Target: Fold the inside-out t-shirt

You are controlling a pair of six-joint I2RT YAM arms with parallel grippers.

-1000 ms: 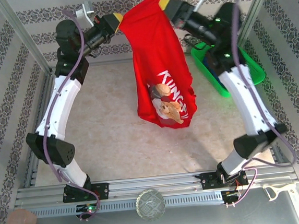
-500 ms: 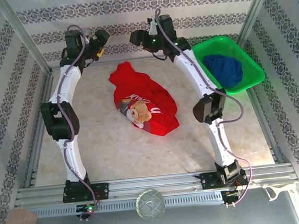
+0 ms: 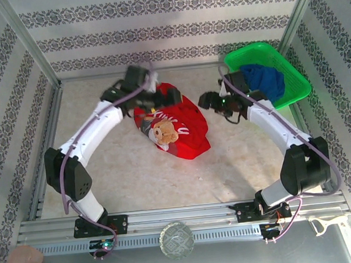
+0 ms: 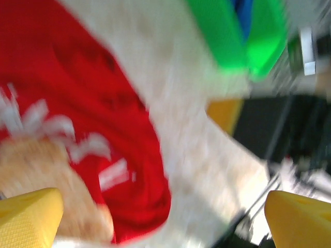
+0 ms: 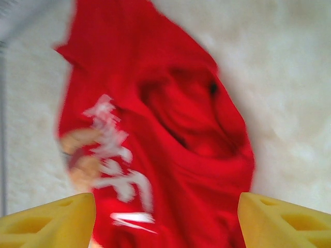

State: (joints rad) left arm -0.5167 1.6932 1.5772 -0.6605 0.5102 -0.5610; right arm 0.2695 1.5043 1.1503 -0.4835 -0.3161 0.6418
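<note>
Flattening comes first, as I read it: the inside-out t-shirt point(image 3: 181, 128) lies in a crumpled heap mid-table point(image 3: 124, 173), bear print and white lettering facing up, no clean edge laid out. Not foldable as it sits.

How to do the step well (judgement):
- Pick two matching points, both shoulders or both hem corners, one per arm. Grabbing a random bulge just moves the heap.
- Pinch one layer only; the cloth is soft and bunched, so a deep bite likely takes both layers.
- Pull apart evenly, then lay down away from the green basket point(image 3: 251, 49) and its dark blue garment point(image 3: 263, 81).
- Collar and sleeves can't be told apart in the top view, and both wrist views are motion-blurred. Better to pick corners once the cameras settle.

Grippers:
- Left gripper point(image 3: 165, 97): at the far edge of the heap. Left wrist view shows the left gripper point(image 4: 165, 219) with yellow fingers point(image 4: 31, 219) spread fully wide, red cloth point(image 4: 103, 103) below, nothing pinched. Contact with the cloth: cannot tell.
- Right gripper point(image 3: 208, 99): just beside the heap's right edge, basket side. Right wrist view shows the right gripper point(image 5: 165, 222) with fingers point(image 5: 284, 222) well apart, shirt point(image 5: 170, 134) beneath them, empty.
</note>
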